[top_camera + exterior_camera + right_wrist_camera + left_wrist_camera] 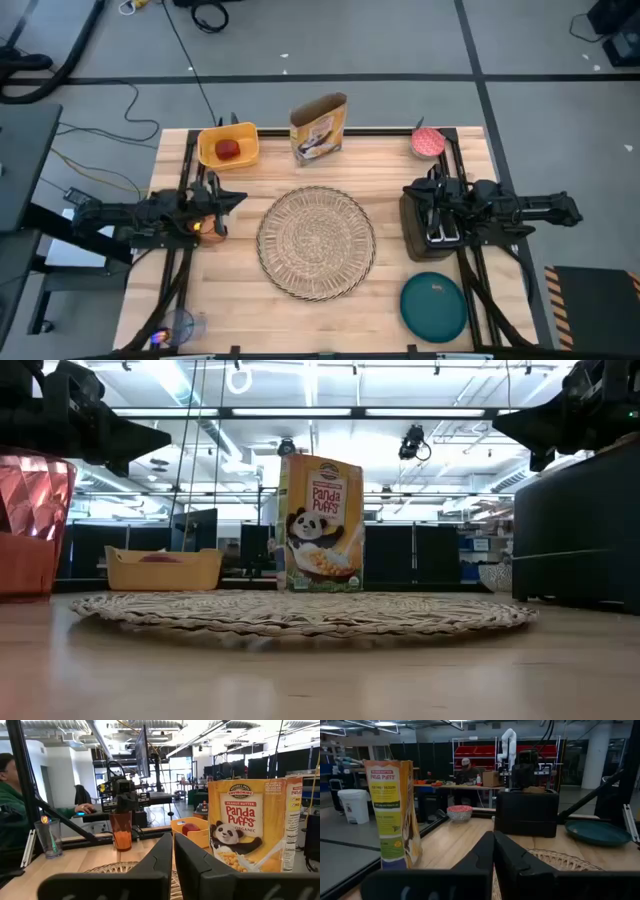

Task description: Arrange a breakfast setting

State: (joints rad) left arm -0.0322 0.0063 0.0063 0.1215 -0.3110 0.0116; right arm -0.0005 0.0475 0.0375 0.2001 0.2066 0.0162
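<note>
The straw placemat [316, 241] lies flat at the centre of the worktop [380, 305], with bare wood open all round it, widest along the lower edge of the high view. At the upper edge stand a yellow bin [229, 146] holding the apple [229, 149], a cereal box [319, 127] and the red bowl [427, 142]. The teal plate [434, 306] sits at the lower right corner, just below the black toaster [428, 226]. The left gripper [222, 200] reaches in level from the left edge, beside the orange cup [207, 224], fingers [485, 851] closed on nothing. The right gripper [418, 189] hangs above the toaster, pointing inward, fingers [162, 850] pressed together, empty.
</note>
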